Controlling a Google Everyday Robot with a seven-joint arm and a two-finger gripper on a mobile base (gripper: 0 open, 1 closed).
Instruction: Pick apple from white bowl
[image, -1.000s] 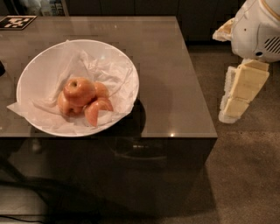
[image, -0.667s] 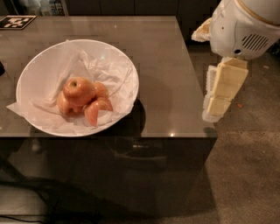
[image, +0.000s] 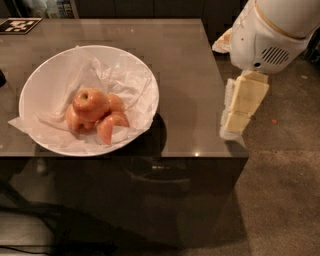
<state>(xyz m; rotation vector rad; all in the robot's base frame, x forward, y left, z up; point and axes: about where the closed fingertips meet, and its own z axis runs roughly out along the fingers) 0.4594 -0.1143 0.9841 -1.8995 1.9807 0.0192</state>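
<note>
The white bowl (image: 50, 80) sits on the left of the dark table, lined with crumpled white paper. The apple (image: 91, 104), orange-red with a yellowish stem dimple, rests on top of a small pile of other apples, with a partly covered one in front of it. My gripper (image: 242, 106) hangs from the white arm at the table's right edge, well to the right of the bowl and apart from it. It holds nothing that I can see.
The dark glossy table (image: 190, 75) ends at a right edge just by the gripper. A black-and-white marker tag (image: 19, 25) lies at the back left corner. Brown carpet floor (image: 285, 190) lies to the right and in front.
The arm and gripper have moved left, from off the table's right side to its right edge. The bowl and apples have not moved.
</note>
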